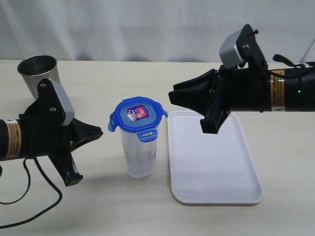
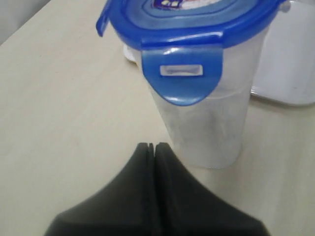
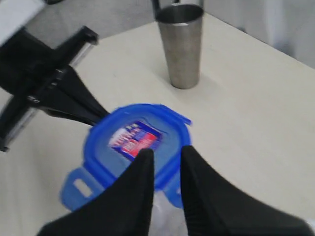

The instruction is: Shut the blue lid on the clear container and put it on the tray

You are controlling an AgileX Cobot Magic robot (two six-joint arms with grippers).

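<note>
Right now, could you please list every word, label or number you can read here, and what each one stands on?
No text here is clear enough to quote.
On the blue lid, the sticker: red, white and blue print, too blurred to read.
The left arm's label: too small to read.
The right arm's label: too small to read.
On the clear container: faint marks, illegible.

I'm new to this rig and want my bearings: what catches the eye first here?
The blue lid sits atop the clear container, standing on the table beside the tray. The left gripper, shut, and the right gripper, slightly open, flank it; a metal cup stands at back left.
</note>
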